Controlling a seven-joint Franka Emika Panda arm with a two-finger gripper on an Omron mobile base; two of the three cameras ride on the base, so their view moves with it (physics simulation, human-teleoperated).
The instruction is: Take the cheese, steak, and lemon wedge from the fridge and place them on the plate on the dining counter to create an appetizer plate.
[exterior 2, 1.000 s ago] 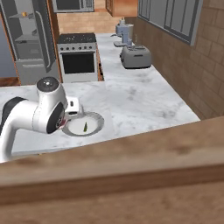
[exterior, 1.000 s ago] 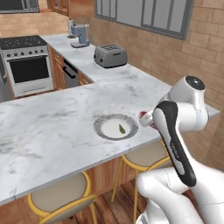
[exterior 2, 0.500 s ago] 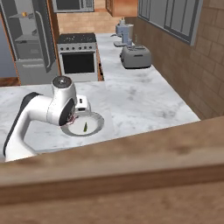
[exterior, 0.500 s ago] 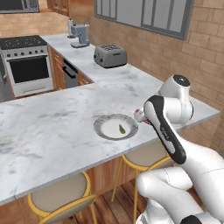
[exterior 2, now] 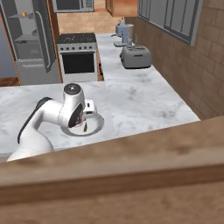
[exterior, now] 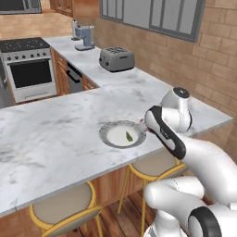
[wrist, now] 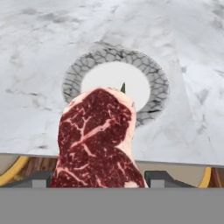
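The lemon wedge (exterior: 128,136) already lay on the plate (exterior: 110,130), which stood near the front edge of the dining counter (exterior: 51,134), so one of the three foods seemed to be delivered. The steak (wrist: 97,140) was in the gripper (wrist: 99,178): its fingers were clamped on the wide slab, one on each side, and the meat hung above the near rim of the plate, not yet set down. I judged that placing the steak was the step in hand, and that the cheese was left to fetch. The fridge (exterior 2: 30,41) stood open at the far end of the kitchen, and a small orange thing on its upper shelf could be the cheese, but it was too small to tell. A toaster (exterior: 116,59) and a stove (exterior: 27,68) stood well apart from the plate. Nothing seemed to block the way down; only the lemon wedge could be covered by the steak.
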